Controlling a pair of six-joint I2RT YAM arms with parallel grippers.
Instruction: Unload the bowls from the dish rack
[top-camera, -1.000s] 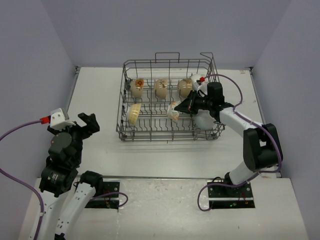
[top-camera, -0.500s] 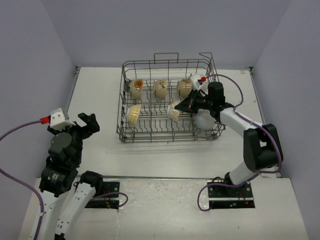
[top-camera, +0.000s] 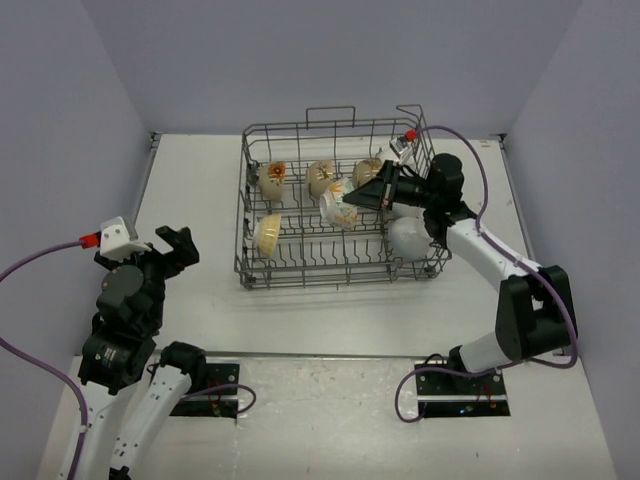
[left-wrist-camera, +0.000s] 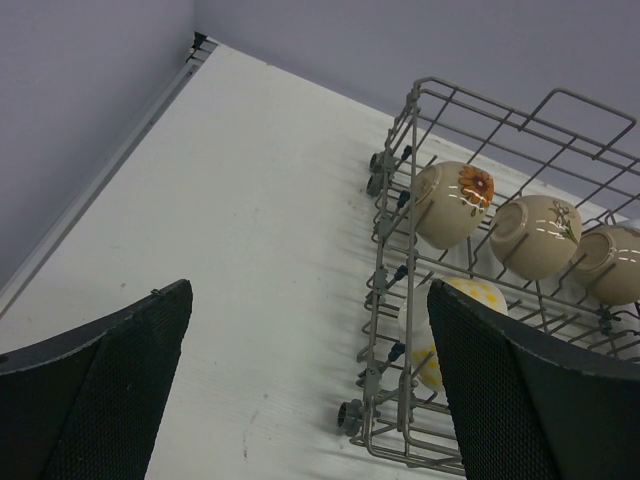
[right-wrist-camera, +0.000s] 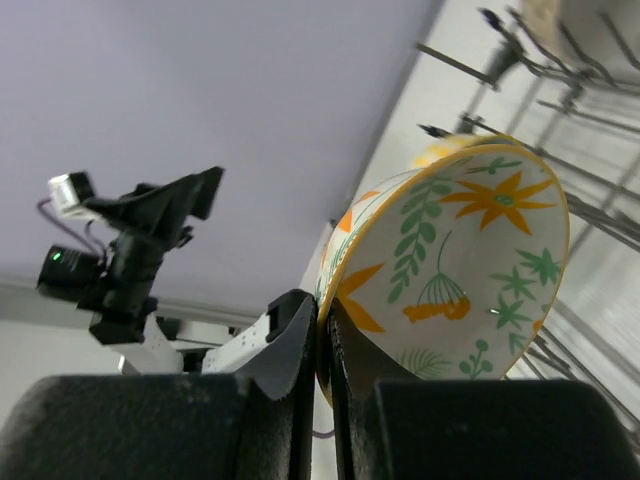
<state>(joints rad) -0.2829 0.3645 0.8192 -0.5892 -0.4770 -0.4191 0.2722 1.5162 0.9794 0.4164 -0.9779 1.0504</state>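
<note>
The right gripper (right-wrist-camera: 322, 345) is clamping a patterned bowl (right-wrist-camera: 455, 270) by its rim, the bowl jutting beyond its fingertips over the dish rack (top-camera: 340, 272); the left gripper (left-wrist-camera: 308, 300) is hanging spread wide.

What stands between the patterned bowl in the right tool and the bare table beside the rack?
The wire side wall of the dish rack, and a white bowl leaning by it; lifting higher should clear both.

The right claw (right-wrist-camera: 322, 332) was clamped on the rim of a cream bowl (right-wrist-camera: 455, 265) painted with orange flowers and green leaves, mid-frame; dish rack (right-wrist-camera: 458, 62) wires crossed the upper right, and the left arm (right-wrist-camera: 125, 260) stood at left
</note>
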